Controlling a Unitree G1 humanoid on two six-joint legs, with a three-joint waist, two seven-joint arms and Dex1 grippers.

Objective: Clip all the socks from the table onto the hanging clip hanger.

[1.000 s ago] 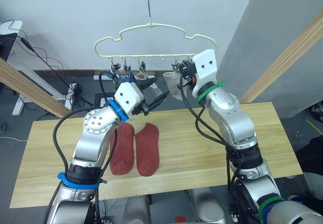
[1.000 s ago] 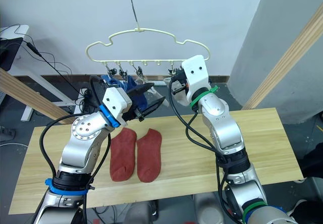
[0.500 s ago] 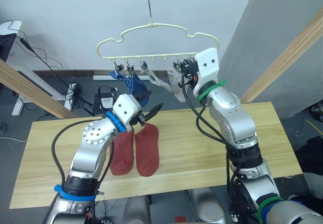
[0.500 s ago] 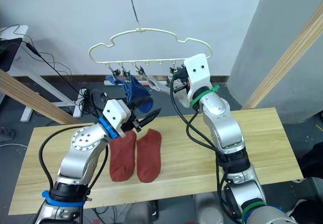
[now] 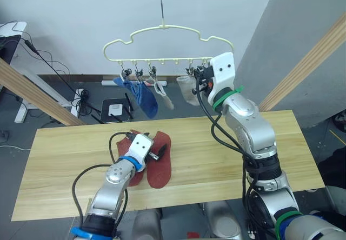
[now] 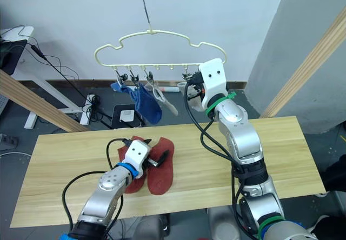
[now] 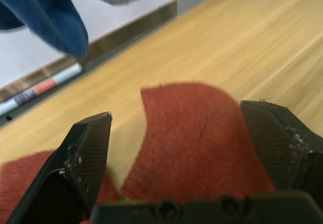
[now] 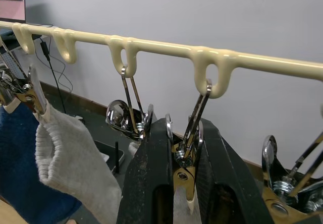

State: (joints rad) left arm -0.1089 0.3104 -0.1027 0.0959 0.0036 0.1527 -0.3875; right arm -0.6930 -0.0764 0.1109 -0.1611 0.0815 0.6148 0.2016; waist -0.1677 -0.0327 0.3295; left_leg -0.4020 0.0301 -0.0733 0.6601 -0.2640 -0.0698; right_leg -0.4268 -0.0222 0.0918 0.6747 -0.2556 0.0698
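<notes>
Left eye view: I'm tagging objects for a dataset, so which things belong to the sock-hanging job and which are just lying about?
Job:
- clip hanger
- two rust-red socks on the table
- blue socks and grey socks, already clipped

Lying about:
- cables on the floor
- wooden beams

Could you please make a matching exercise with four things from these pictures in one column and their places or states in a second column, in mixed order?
Things:
1. the two rust-red knit socks
2. the blue knit socks
3. the left gripper
4. the right gripper

Places or states:
A. closed around a silver metal clip of the cream-yellow clip hanger
B. lying flat on the light wooden table
C. hanging from the clip hanger
D. open, low over a rust-red sock

Pairs: 1-B, 2-C, 3-D, 4-A
</notes>
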